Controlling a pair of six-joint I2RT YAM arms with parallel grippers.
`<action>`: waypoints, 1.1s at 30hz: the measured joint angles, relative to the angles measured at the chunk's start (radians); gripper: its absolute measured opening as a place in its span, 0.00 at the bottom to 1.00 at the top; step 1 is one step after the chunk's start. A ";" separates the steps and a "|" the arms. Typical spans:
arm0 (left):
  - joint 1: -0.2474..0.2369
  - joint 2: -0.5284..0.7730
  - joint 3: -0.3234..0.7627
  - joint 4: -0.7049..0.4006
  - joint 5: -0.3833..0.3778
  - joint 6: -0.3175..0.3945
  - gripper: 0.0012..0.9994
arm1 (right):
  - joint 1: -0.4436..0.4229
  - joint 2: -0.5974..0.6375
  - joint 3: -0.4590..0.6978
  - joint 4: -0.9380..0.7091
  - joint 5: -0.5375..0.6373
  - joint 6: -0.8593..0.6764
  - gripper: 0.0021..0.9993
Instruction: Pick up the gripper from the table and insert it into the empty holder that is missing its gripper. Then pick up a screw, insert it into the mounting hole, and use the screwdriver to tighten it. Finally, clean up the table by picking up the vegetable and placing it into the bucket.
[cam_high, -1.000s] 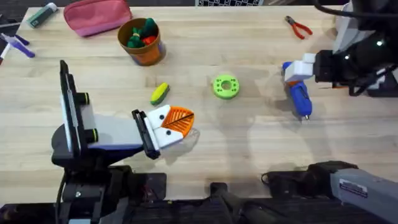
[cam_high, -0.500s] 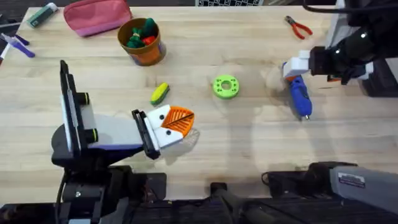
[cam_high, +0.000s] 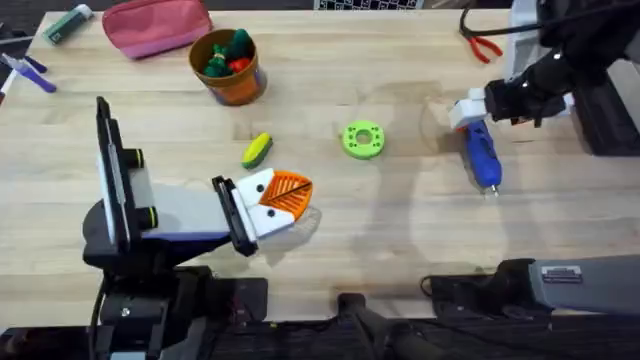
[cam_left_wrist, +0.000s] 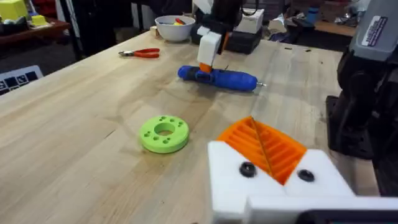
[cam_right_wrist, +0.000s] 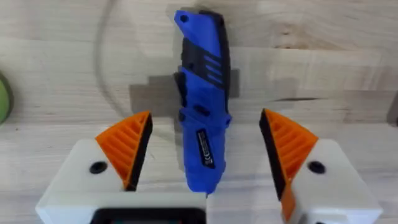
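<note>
The blue screwdriver (cam_high: 484, 157) lies flat on the table (cam_high: 400, 240) at the right, its metal tip toward the near edge. My right gripper (cam_high: 468, 110) hangs over its rear end, open; the orange pads (cam_right_wrist: 127, 146) stand either side of the screwdriver (cam_right_wrist: 204, 112) without touching it. My left gripper (cam_high: 297, 190) is held up in the air at the near left, its orange pads (cam_left_wrist: 264, 146) pressed together, nothing seen between them. The yellow-green vegetable (cam_high: 257, 150) lies just beyond it. The orange-brown bucket (cam_high: 240, 88) stands at the far left. A loose gripper piece, the empty holder and screws are out of view.
A green plastic ring (cam_high: 363, 139) lies mid-table. Red-handled pliers (cam_high: 481, 44) sit at the far right, a pink pouch (cam_high: 157, 25) and markers (cam_high: 27, 72) at the far left. A white bowl (cam_left_wrist: 175, 28) stands beyond the pliers. The bucket holds green and red toys.
The right arm's body has swung toward the far edge while its gripper stayed over the screwdriver's rear end. Screwdriver and left arm have not moved.
</note>
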 joint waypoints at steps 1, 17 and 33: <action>0.000 0.000 0.000 0.000 0.000 0.000 0.02 | 0.000 0.011 0.000 0.003 0.000 -0.003 0.99; 0.000 0.000 0.000 0.000 0.000 0.000 0.02 | -0.012 0.165 0.000 0.086 0.000 -0.030 0.99; 0.000 0.000 0.000 0.000 0.000 0.000 0.02 | -0.037 0.178 -0.001 0.100 -0.023 -0.083 0.94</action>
